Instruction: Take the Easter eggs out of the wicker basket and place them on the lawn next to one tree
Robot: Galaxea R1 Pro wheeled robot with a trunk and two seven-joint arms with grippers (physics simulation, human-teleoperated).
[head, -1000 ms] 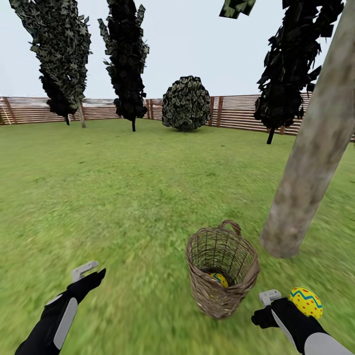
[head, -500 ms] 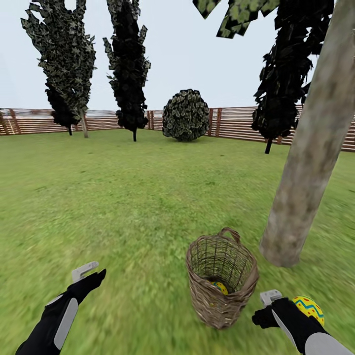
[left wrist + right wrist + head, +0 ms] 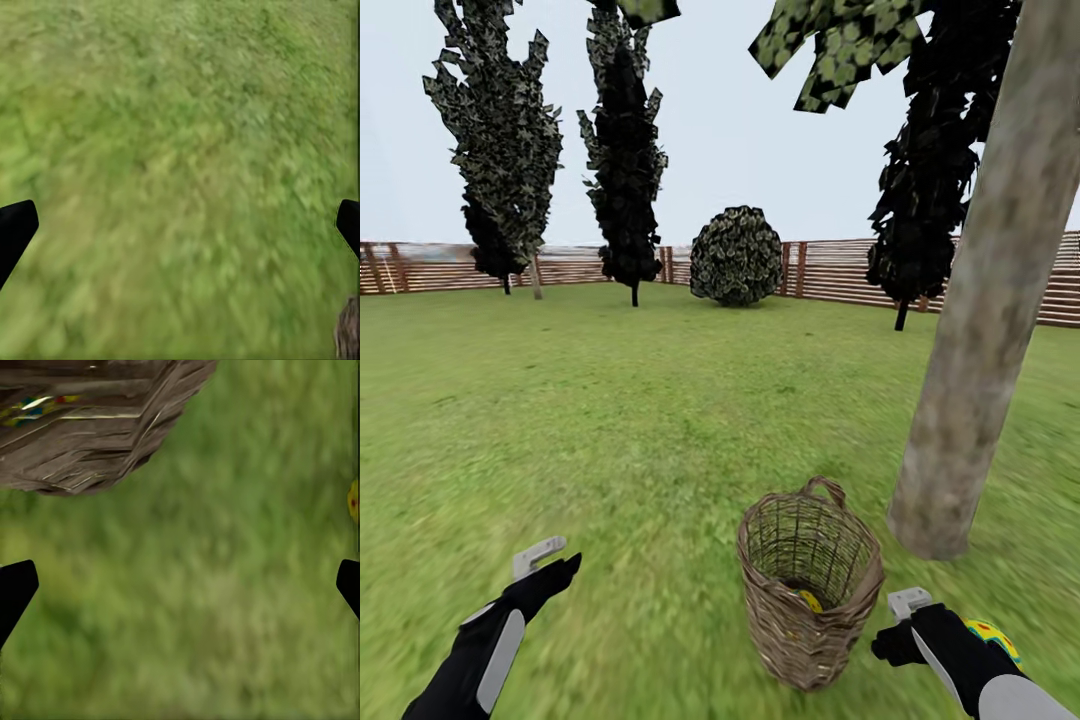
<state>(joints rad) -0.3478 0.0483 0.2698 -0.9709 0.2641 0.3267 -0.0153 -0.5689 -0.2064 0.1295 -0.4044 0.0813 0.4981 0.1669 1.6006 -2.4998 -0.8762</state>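
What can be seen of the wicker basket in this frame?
The wicker basket is tan-brown open weave, round and tapered, with a small loop handle on its far rim. It stands upright on the lawn, just short of the tree's trunk, apart from it. A yellow egg shows inside. No pincer touches it.

light: flat, even daylight under a pale washed-out sky; no clear source, no glare. shadows: faint, only soft darkening inside the wicker basket. blur: lawn smeared and streaky near the lower edge of the head view; both wrist views soft, grass mushy. distortion: tree trunk leans strongly at the frame's side.
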